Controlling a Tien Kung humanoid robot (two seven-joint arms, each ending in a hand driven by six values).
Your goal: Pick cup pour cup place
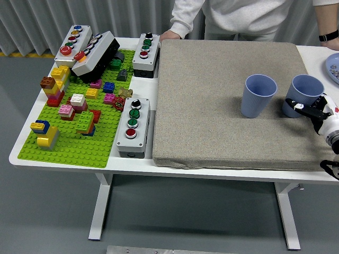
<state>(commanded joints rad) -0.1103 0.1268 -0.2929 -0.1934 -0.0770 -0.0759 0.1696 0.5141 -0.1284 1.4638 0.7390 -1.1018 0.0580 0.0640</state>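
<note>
Blue cup (306,93) stands upright on the grey mat (212,100), touching the right hand (317,110); curled fingers (297,105) press its near side, grasp apparently incomplete. A second cup (259,94) stands leftward beyond the fingertips.

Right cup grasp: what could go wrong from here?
1. The right hand is at the near side of the right cup, fingers against its wall but not clearly wrapped; a shallow grip could slip or tip it on lifting.
2. The left cup stands close by on the grey mat; a sideways swing might knock it.
3. The plate at the right edge sits just behind the arm's path.
</note>
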